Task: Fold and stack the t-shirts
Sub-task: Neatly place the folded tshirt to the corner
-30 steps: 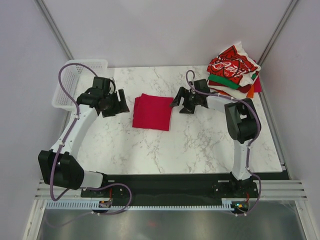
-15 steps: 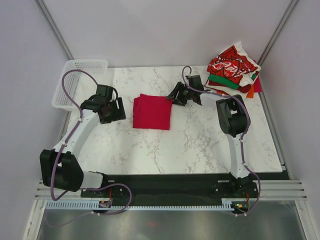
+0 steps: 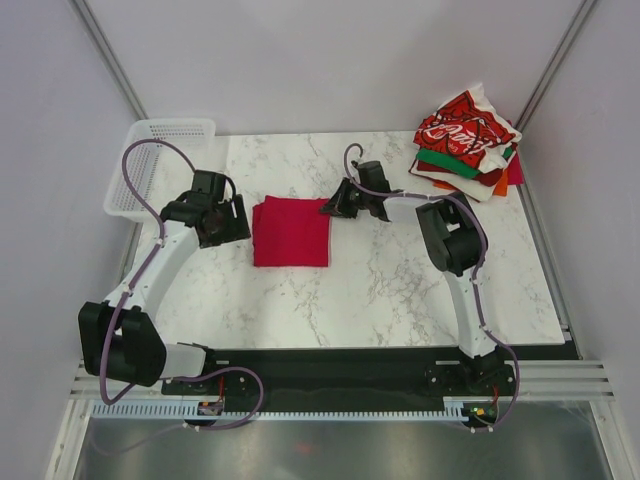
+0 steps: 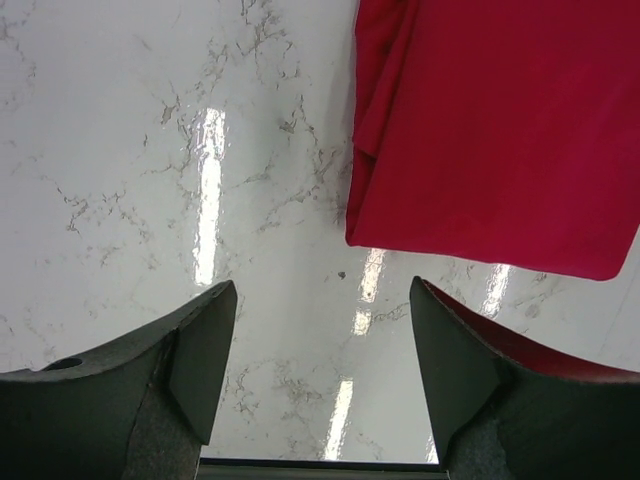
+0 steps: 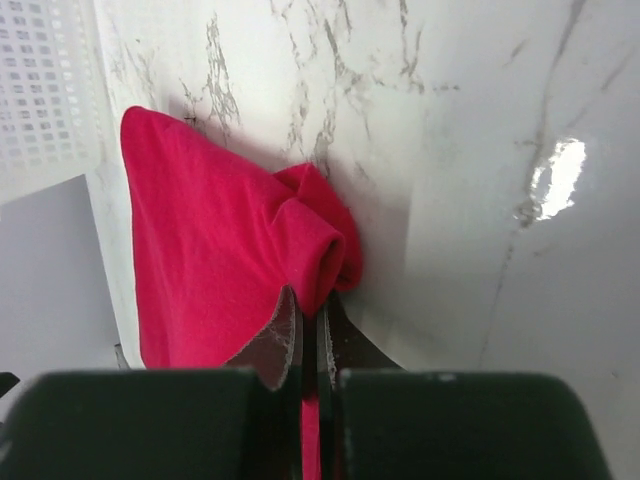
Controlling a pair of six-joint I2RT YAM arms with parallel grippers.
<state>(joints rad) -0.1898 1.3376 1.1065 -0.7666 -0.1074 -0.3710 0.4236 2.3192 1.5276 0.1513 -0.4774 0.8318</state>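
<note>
One white marble table [image 3: 400, 285] carries everything. The plain crimson-red folded t-shirt [image 3: 291, 231] lies flat mid-table, and the pile of folded printed, green and white t-shirts [image 3: 466, 140] sits in the far right corner. The right gripper [image 5: 308, 300] is pinched tight on the crimson shirt's far right corner. The left gripper [image 4: 320, 330] hovers just left of it, jaws wide apart.
</note>
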